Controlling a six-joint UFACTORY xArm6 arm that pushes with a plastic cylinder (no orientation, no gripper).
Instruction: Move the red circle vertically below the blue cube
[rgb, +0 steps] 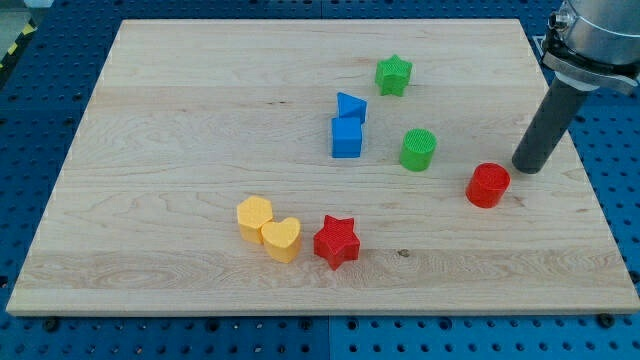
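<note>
Red circle (488, 185) sits toward the view's right of the blue cube (347, 138) and a little lower, well apart from it, with the green cylinder (418, 149) between them. My tip (526, 167) stands just beside the red circle on its upper-right side; contact I cannot tell. The rod carries no fingers, so there is nothing to open or close. The step in hand looks like the approach to the first push. The next move, I judge, calls for a shove toward the view's left and slightly down, passing under the green cylinder.

Counted left to right across the surface (150, 120) relative to the blue cube:
- two yellow blocks (255, 217), (282, 239)
- one red star (336, 241)
- one blue triangle (351, 106), touching the cube
- one blue cube
- one green star (394, 74)
- one green cylinder
- one red circle
</note>
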